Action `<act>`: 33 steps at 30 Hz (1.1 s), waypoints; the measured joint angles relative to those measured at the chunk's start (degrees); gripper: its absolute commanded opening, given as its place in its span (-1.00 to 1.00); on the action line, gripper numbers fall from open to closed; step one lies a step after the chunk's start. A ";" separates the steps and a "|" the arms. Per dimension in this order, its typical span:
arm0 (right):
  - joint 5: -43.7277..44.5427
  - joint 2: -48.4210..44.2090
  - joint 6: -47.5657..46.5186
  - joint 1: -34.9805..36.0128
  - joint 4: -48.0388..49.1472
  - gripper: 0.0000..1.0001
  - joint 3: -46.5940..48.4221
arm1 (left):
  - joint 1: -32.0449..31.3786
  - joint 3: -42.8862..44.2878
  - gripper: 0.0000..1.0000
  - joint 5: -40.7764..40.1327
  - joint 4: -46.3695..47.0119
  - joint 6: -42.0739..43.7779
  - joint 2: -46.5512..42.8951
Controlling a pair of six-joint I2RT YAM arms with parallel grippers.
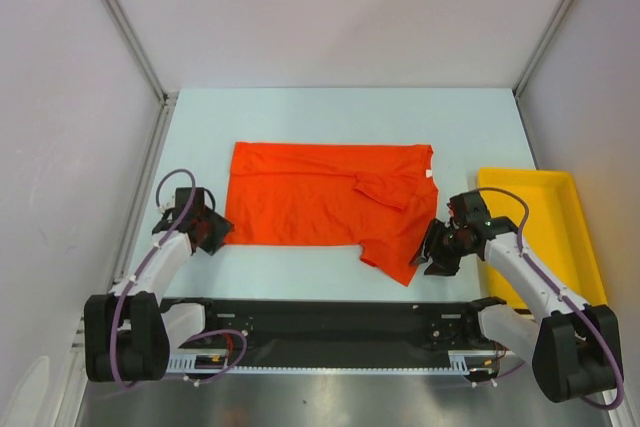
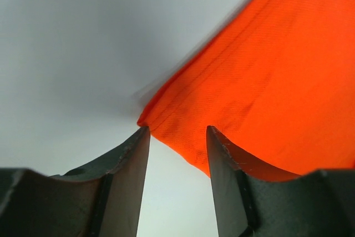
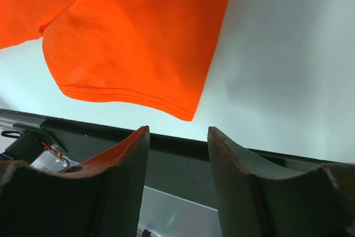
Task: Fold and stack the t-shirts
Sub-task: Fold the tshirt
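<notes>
**Both jaws parted at the near edge of the shirt**

My left jaws stand apart with nothing between them. The near-left corner of the t-shirt point(image 2: 266, 81) lies just ahead of the gap, not yet inside it. I judge they are set low and square to that corner so that one short push forward would bring the hem between them.

My right jaws are parted and empty too. The hemmed tip of the shirt's near sleeve point(image 3: 138, 37) lies just beyond them, apart from both sides, with the dark rail at the bench's near edge below.

Seen from above, the t-shirt point(image 1: 320, 207) is spread across the middle of the bench point(image 1: 330, 117), lying sideways with its neck to my right. One sleeve is turned in over the body and the other sticks out toward me. I flank its near edge, one arm at each end, which suits lifting that edge evenly for a fold away from me.

The yellow tray point(image 1: 545, 217) sits to the right of the shirt, apart from it; it looks empty, so nothing is stacked yet.
</notes>
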 measured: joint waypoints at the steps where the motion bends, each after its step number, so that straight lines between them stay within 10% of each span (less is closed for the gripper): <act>1: -0.09 -0.11 0.17 0.00 -0.02 0.05 -0.20 | 0.00 -0.07 0.01 -0.46 -0.46 -0.92 0.07; 16: 0.09 2.05 0.37 -1.16 0.35 0.07 -0.39 | 0.81 0.07 -0.14 -3.91 -0.76 -7.10 4.22; 33: -0.07 9.60 4.90 -2.80 11.34 -0.25 -4.35 | 0.98 0.04 -0.95 -5.05 1.81 -6.62 6.12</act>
